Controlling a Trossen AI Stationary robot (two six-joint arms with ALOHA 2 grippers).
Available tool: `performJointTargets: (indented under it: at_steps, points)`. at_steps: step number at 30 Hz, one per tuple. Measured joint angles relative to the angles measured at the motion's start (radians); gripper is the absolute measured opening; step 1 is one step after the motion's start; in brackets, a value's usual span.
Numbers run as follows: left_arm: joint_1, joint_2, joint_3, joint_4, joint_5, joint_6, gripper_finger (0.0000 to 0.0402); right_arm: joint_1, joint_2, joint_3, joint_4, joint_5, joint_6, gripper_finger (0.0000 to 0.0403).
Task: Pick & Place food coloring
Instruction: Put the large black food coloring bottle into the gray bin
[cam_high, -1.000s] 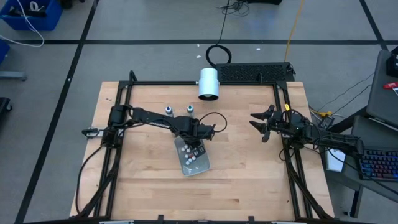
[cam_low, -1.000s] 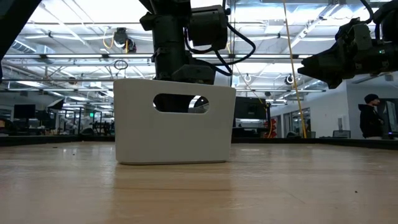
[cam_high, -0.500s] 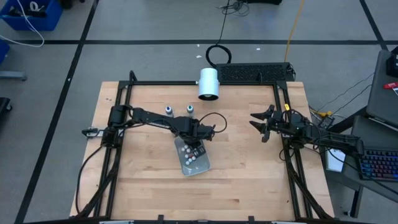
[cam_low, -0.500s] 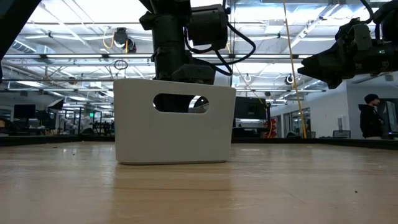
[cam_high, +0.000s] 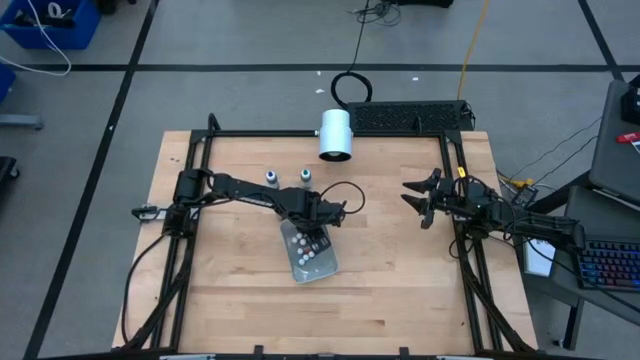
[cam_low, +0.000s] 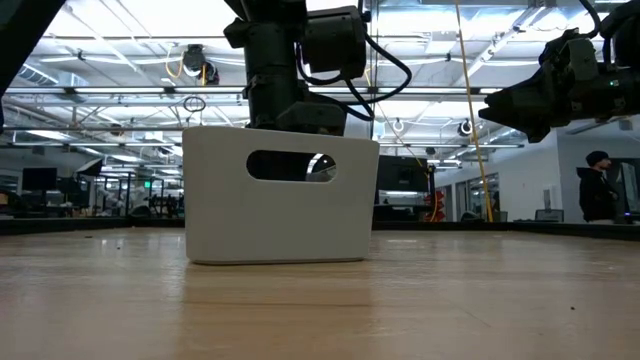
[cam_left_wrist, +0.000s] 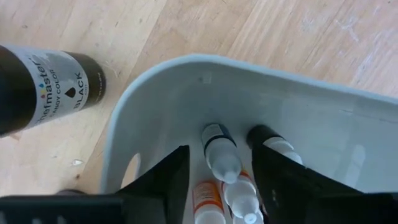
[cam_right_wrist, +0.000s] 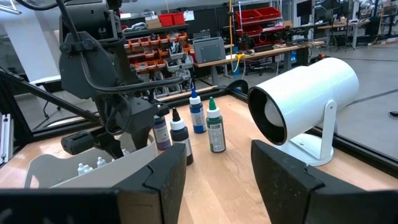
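Left claw (cam_left_wrist: 214, 180) parted over white bin (cam_left_wrist: 149, 93), gripping nothing; several food coloring bottles (cam_left_wrist: 222, 152) below it inside. Four more (cam_right_wrist: 216, 127) beyond on tabletop. Right claw (cam_right_wrist: 217, 180) open, idle.

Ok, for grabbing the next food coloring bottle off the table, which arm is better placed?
Left, probably. The left gripper hangs over the white bin, close to the food coloring bottles standing beside it. The right gripper waits near the table's right edge, farther off.
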Motion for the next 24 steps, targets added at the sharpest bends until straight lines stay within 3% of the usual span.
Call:
performJointTargets:
  at_steps: [8,16,21,24]
  points:
    - [0.001,-0.019,0.000,0.005,0.001,0.004,0.0211,0.000,0.000,0.000,0.000,0.000,0.000,0.0169]
    - [0.002,-0.063,0.002,-0.019,0.009,0.026,0.0212,0.000,0.000,0.000,-0.001,0.000,0.000,0.0169]
    - [0.008,-0.155,0.001,-0.073,0.024,0.040,0.0216,0.000,0.003,0.000,-0.002,0.000,0.000,0.0169]
    - [0.008,-0.251,0.001,-0.093,-0.042,0.043,0.0214,0.000,0.006,0.000,-0.001,0.000,0.000,0.0169]
